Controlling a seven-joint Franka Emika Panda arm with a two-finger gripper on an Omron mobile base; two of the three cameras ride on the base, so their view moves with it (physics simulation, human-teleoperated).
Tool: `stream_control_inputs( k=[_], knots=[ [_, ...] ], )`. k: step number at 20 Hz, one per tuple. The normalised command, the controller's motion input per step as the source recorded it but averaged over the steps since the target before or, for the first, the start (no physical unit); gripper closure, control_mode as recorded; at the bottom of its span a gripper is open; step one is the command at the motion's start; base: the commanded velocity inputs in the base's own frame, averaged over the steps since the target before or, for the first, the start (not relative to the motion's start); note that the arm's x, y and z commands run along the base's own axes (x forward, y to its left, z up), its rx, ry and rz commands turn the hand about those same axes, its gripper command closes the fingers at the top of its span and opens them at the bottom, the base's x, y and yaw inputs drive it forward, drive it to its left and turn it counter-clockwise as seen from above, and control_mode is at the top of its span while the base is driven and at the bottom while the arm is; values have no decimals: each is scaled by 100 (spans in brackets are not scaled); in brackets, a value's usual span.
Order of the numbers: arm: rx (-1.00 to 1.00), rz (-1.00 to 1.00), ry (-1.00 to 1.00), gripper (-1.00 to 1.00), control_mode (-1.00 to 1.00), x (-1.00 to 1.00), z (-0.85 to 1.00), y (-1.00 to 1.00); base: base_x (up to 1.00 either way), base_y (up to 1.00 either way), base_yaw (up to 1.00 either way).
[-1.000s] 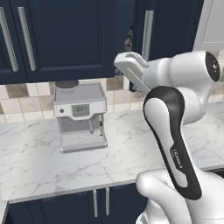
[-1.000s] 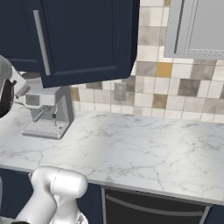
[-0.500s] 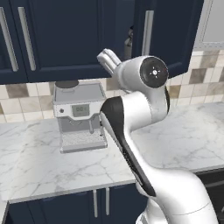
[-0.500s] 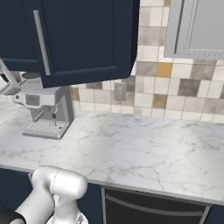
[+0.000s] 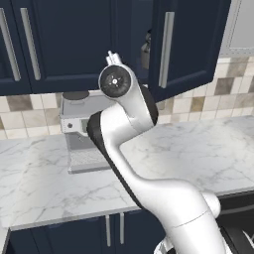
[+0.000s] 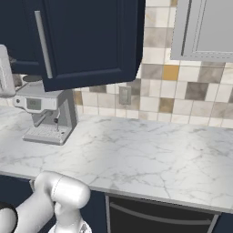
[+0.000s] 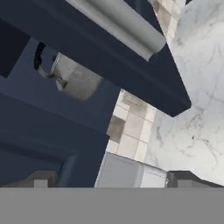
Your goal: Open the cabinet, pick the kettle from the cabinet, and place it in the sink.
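Observation:
The navy cabinet door (image 5: pixel 191 44) stands swung open, its long silver bar handle (image 5: pixel 166 49) facing the room. In the dark opening beside it sits the grey kettle (image 5: pixel 145 51) with its black arched handle. In the hand view the kettle (image 7: pixel 75 79) lies up and to the left, behind the edge of the door (image 7: pixel 109 57). My gripper (image 7: pixel 113 179) is open with nothing between its fingertips, and it hangs in front of and below the opening, apart from the kettle. The sink is out of view.
A boxy silver coffee machine (image 5: pixel 82 134) stands on the white marble counter (image 6: pixel 136 159) under the cabinet, right below my hand. Shut navy cabinets (image 5: pixel 54 39) are to the left, and a pale grey cabinet (image 6: pixel 205 27) is to the right. A dark appliance front (image 6: pixel 159 214) sits under the counter.
The arm has swung left and folded up. The hand moved left and slightly up towards the cabinet opening. The jaws stayed open, and the door and kettle have not moved.

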Motion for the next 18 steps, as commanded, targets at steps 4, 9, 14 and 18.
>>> stream_control_inputs(
  k=[4, 9, 14, 18],
  knots=[
    [21, -29, 0, -100, -100, 26, 0, -1, 0, 0, 0],
    [5, -28, 0, -100, -100, 23, 0, -5, 0, 0, 0],
    [6, -19, -1, -100, -100, 14, -4, -23, 0, 0, 0],
    [6, -10, -4, -100, -100, 6, -18, -29, 0, 0, 0]
  ],
)
